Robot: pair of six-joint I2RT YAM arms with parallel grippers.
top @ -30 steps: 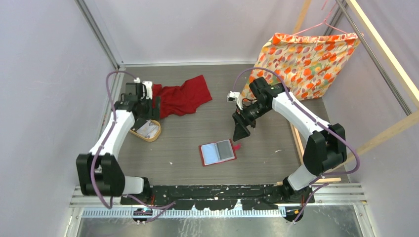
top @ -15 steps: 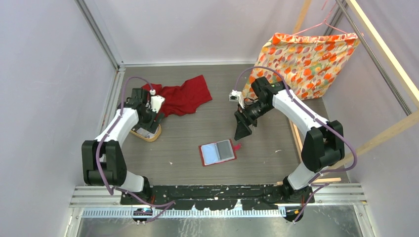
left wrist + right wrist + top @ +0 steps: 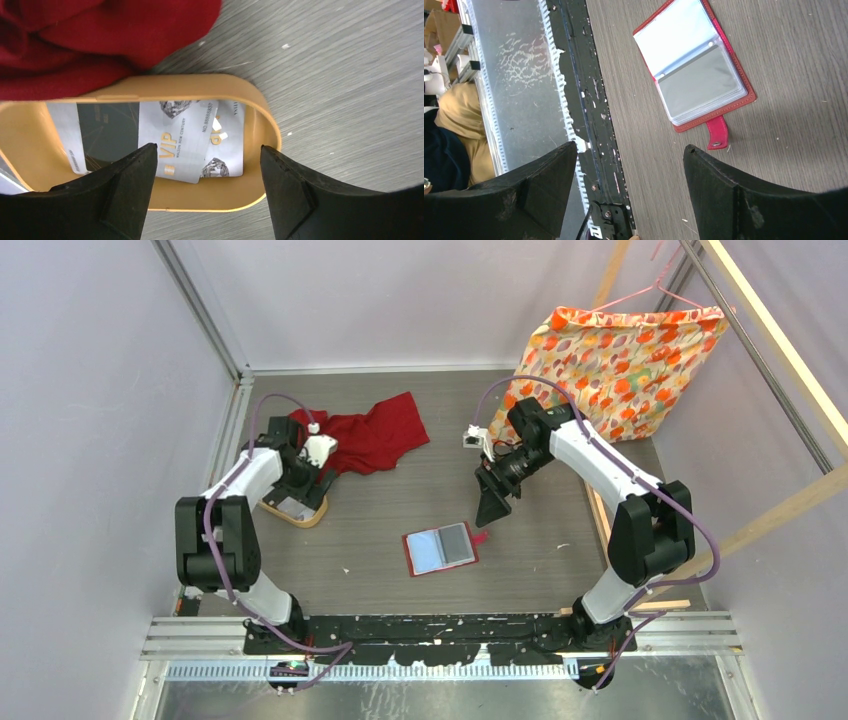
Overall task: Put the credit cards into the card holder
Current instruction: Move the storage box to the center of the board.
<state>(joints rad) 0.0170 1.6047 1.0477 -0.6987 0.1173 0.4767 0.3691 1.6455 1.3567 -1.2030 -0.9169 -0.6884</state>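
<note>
landmark: oval tan tray [image 3: 200, 81], standing on the grey worktop [image 3: 400, 490]; every place below is told from this tray.
red cloth [image 3: 100, 40]: bunched just beyond the tray, its edge lying against one long side of the rim.
patterned cloth [image 3: 625, 365]: orange and yellow, on a pink hanger [image 3: 660, 288], well apart from the tray, off to its right and farther back.
in the way: the tray's wall rings the cards all round, and the red cloth crowds the far rim.
credit cards [image 3: 180, 145]: several pale ones and a dark one, overlapped flat inside the tray; one reads "vip".
left fingers [image 3: 302, 488]: spread wide, holding nothing, hanging over the tray's near rim.
cards to left fingers: the cards show in the gap between the two tips, lower than them. one tip sits over the tray's bed, the other by its rounded end. whether either tip touches the rim i cannot tell from the wrist view.
card holder [image 3: 694, 65]: red, lying open and flat, clear pockets up, snap tab out to one side. it is well apart from the tray, to its right and nearer the arm bases.
right fingers [image 3: 490, 508]: spread wide, holding nothing, above the worktop on the holder's side away from the tray.
holder to right fingers: ahead of the gap, not between the tips.
</note>
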